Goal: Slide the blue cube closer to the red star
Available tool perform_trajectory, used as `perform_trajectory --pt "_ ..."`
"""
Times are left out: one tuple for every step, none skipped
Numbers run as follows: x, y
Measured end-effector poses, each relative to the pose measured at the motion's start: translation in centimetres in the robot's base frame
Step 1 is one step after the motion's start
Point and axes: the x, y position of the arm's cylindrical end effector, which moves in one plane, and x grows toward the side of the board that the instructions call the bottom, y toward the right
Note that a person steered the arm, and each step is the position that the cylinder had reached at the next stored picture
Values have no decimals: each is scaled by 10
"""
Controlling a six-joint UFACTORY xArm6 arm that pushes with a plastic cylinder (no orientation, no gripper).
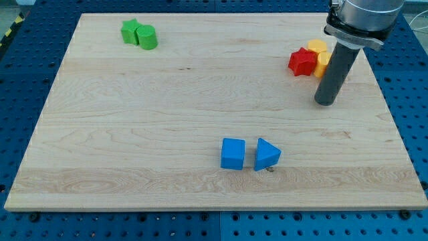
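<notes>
My tip (326, 102) (bare rod, no jaws to open or close) sits just below the red star (302, 62); the blue cube (233, 154) lies well down-left of both.

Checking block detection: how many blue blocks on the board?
2. The blue cube sits near the view's bottom centre; a blue triangular block is just to its right. None look hidden.
</notes>
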Motion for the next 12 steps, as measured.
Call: perform_trajectory --pt "9 -25" --pt "7 -62" --pt "7 -111" --pt "9 -153" --pt "12 -192" --pt "15 -232" --pt "38 -279" --pt "65 -330" --pt "98 -342" --pt "124 -291" --pt "116 -244" --pt "94 -209"
